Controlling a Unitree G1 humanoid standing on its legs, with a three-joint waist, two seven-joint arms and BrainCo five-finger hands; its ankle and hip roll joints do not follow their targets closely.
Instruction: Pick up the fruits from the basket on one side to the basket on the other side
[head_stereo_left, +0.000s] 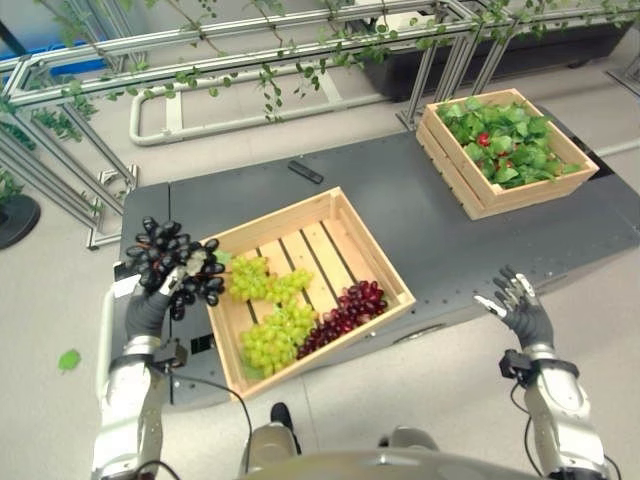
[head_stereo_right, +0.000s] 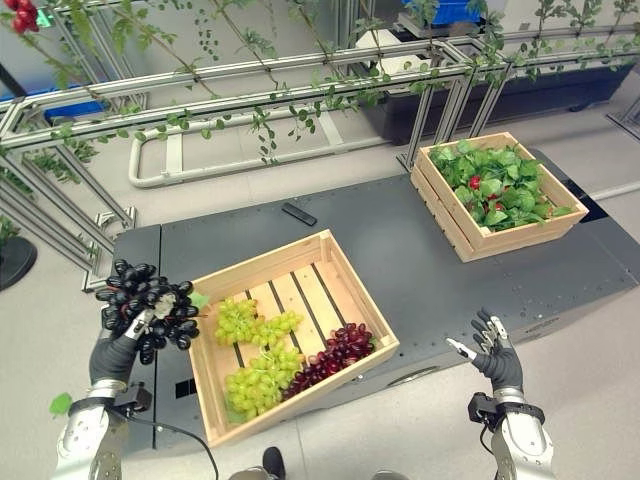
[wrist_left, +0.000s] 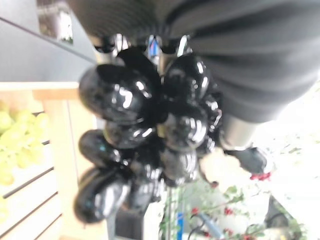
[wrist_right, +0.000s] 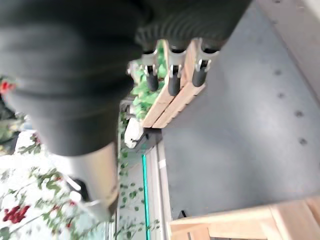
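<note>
Crates: two wooden crates on the dark grey table (head_stereo_left: 400, 215); near crate (head_stereo_left: 340, 225) at the robot's left, far crate (head_stereo_left: 455, 165) toward the right rear corner.
Grape bunches: four counted. One black bunch (head_stereo_left: 175, 262), two green bunches (head_stereo_left: 272, 335) and one red bunch (head_stereo_left: 345, 308).
Black bunch position: held up beside the near crate's left wall, outside it, over the table's left edge.
Left hand (head_stereo_left: 150, 305): fingers curled round the black bunch from below; the left wrist view shows the glossy berries (wrist_left: 145, 135) pressed against the hand.
Right hand (head_stereo_left: 520, 305): fingers spread and relaxed, holding nothing, in front of the table's near edge, well apart from both crates.
Far crate contents: green leaves with small red fruits (head_stereo_left: 484, 139); number hard to make out among the leaves.
Other: one small dark flat object (head_stereo_left: 305, 171) on the table behind the near crate; identity unclear.
Writing: none legible.
</note>
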